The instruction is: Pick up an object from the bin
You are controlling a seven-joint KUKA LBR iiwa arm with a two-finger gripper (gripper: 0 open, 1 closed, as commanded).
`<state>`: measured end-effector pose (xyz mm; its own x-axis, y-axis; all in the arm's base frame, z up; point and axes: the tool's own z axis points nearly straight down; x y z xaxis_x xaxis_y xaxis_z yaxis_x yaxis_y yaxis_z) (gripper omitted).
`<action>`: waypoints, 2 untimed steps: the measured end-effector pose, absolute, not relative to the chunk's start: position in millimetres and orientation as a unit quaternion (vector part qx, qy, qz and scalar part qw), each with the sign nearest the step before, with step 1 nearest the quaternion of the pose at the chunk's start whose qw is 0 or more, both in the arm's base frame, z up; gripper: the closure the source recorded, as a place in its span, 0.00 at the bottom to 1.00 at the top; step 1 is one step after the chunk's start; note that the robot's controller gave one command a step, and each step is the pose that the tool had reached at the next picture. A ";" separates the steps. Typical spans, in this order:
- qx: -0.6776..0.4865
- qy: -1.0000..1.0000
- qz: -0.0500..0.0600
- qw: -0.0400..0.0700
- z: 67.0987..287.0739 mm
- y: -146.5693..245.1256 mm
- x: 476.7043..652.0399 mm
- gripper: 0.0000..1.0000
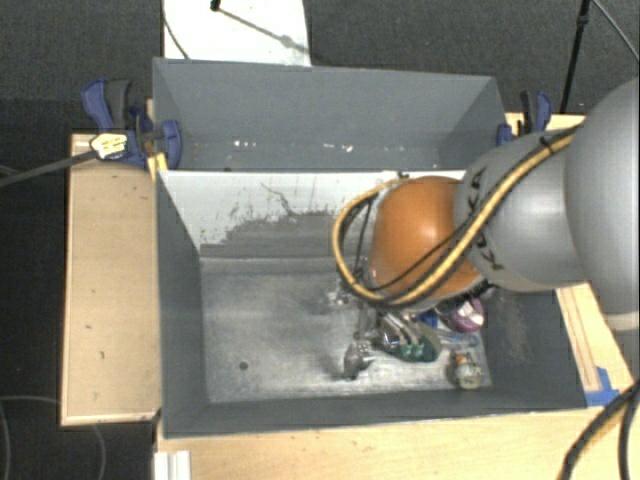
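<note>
Grey metal bin (pixel 180 298) walls hem your claw (pixel 353 360), low over the floor at lower centre; whether it is apart or together can't be told. Just right of it lies a small heap (pixel 440 336): a green piece (pixel 418 346), a purple one (pixel 466 316) and a brassy one (pixel 466 372). Take the near green piece, I'd judge, since its neighbours crowd it.

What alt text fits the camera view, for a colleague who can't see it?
The arm's end effector is low over the floor of the grey bin, just left of a small heap of loose things near its lower right corner. A green piece lies nearest it, a purple piece behind.
</note>
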<state>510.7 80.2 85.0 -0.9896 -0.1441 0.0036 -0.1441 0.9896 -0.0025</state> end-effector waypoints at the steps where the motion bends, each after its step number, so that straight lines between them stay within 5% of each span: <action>1: 0.131 -0.991 0.001 0.001 110.0 15.7 487.1 0.00; 2: 0.205 -0.979 0.000 -0.006 221.9 72.7 512.5 0.00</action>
<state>512.5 72.7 221.9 -0.9161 -0.4009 -0.0116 -0.4009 0.9161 -0.0018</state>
